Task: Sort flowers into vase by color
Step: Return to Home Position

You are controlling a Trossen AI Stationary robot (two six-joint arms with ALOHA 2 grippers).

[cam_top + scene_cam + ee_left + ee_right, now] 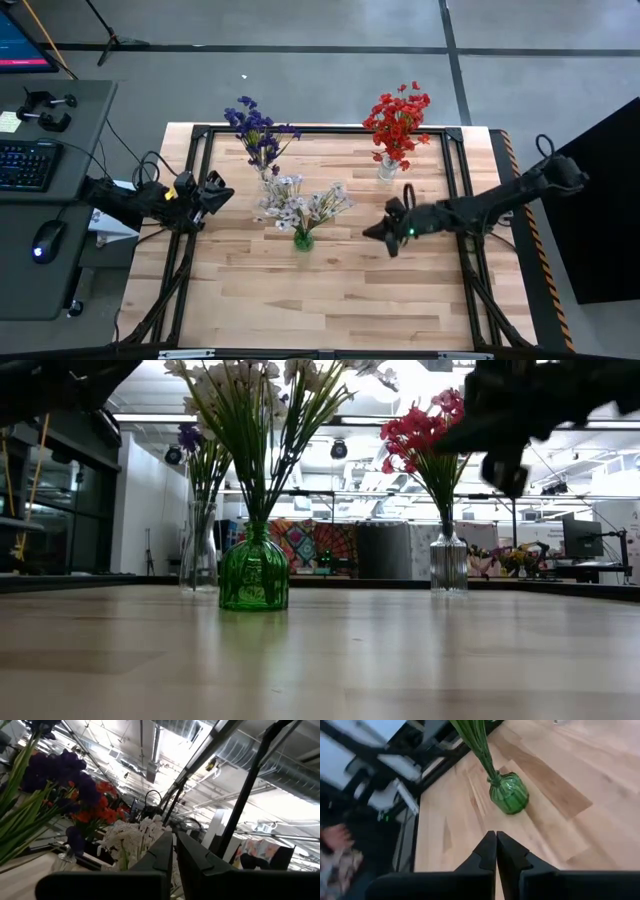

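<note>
- Centrally on the worktop (340, 300), the white flowers (300, 203) stand in the green vase (303, 240).
- Purple flowers (258, 128) fill a clear vase (198, 555) toward the back-left corner. Red flowers (398, 122) fill a second clear vase (448, 560) toward the back-right corner.
- The right gripper (385, 237) hovers between the green vase and the worktop's right edge, jaws closed on nothing.
- The left gripper (215, 192) hangs at the left edge, jaws closed and empty.

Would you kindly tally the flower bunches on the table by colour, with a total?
Purple flowers: 1 bunch
Red flowers: 1 bunch
White flowers: 1 bunch
Total: 3 bunches
</note>
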